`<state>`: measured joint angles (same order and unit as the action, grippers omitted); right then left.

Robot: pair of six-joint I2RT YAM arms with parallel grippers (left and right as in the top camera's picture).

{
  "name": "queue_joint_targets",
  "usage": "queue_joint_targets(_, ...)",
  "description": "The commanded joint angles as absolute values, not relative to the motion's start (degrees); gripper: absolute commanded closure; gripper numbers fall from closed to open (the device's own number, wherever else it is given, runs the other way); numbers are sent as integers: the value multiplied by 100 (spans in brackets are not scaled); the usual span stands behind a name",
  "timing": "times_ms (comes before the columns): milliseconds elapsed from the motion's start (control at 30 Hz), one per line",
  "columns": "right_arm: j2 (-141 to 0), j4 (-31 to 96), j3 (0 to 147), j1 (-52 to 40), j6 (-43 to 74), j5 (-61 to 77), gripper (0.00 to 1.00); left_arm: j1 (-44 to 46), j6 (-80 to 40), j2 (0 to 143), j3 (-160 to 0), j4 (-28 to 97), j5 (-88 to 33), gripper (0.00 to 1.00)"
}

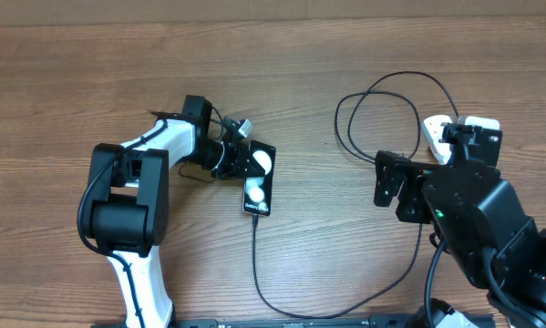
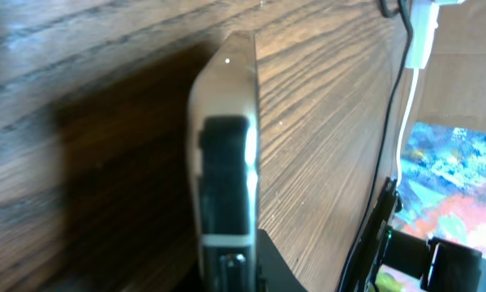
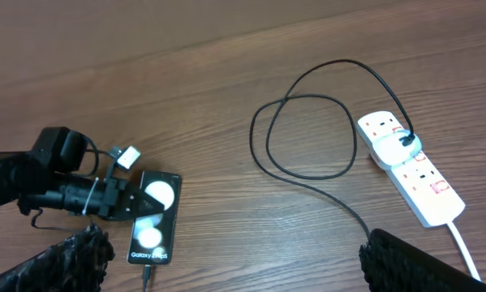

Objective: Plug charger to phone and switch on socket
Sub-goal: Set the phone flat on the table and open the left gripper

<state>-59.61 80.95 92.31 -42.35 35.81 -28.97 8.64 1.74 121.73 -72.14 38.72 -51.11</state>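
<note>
The phone (image 1: 258,196) is held slightly above the wooden table, screen up, with the black charger cable (image 1: 257,264) plugged into its near end. My left gripper (image 1: 245,162) is shut on the phone's far end; the left wrist view shows the phone's edge (image 2: 225,162) between the fingers (image 2: 234,272). The cable loops right to the white power strip (image 1: 437,135), where its adapter (image 3: 398,146) sits in a socket. My right gripper (image 3: 243,268) is open and empty, held above the table between phone (image 3: 152,235) and strip (image 3: 413,174).
The cable (image 3: 307,174) forms a large loop on the table left of the strip. The strip's own white lead (image 3: 462,247) runs off toward the near right. My right arm (image 1: 473,210) covers part of the strip in the overhead view.
</note>
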Motion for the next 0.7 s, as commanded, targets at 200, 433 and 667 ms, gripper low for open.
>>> queue_joint_targets(200,-5927,7929,9349,-4198,3603,-2978,0,888,-539,12160,-7249,3833,-4261,67)
queue_joint_targets(433,-5927,7918,9349,-4198,3603,-2980,0,784,-541,12160,-7251,4069,-4117,16)
queue_joint_targets(667,-5927,7749,9349,-4198,3601,-3000,0,823,-534,12160,-7251,4499,-3503,12)
